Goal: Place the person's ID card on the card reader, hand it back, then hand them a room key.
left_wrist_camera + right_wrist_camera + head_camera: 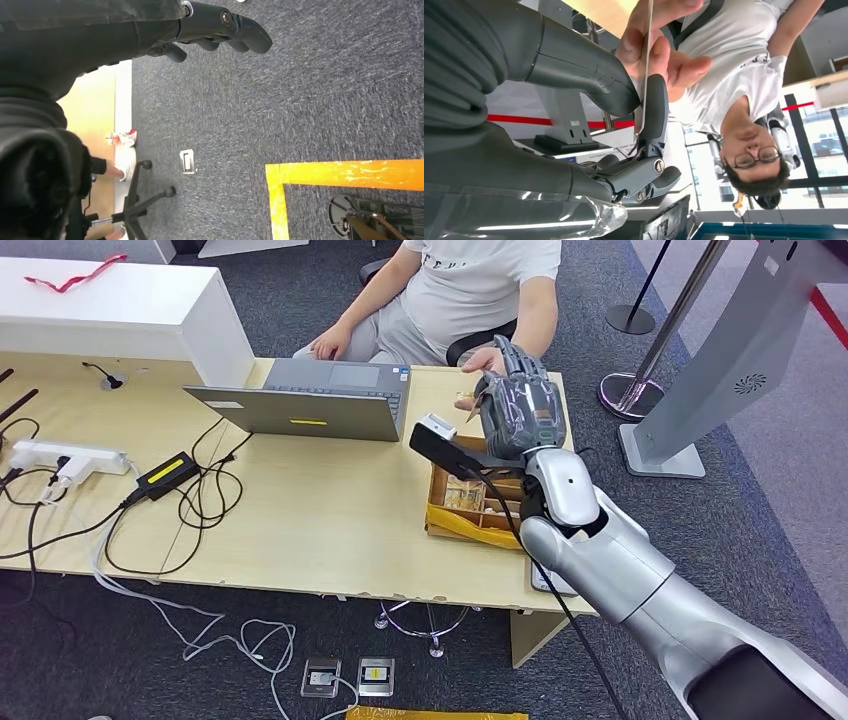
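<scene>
**Card shared between two hands at the handover**

The card [644, 60] is pinched between the thumb and a dark finger of the right hand [518, 410], which is raised beyond the far edge of the divided box [478, 505] on the table [300, 520], toward the seated person. The person's hand [659, 45] is also closed on the card, so it is gripped from both sides at once.

A slip is judged possible if the robot's pinch is let go before the person's grip is firm; the card could then drop toward the box or the floor. A pull against a pinch not yet loosened could bend the card.

In the head view the card is partly visible just left of the right hand, and the box and the laptop [310, 405], to the left of the box, are shown. The double grip is revealed by the right wrist view alone. In the left wrist view the left hand [220, 30] is seen over carpet, fingers open and holding nothing.
</scene>
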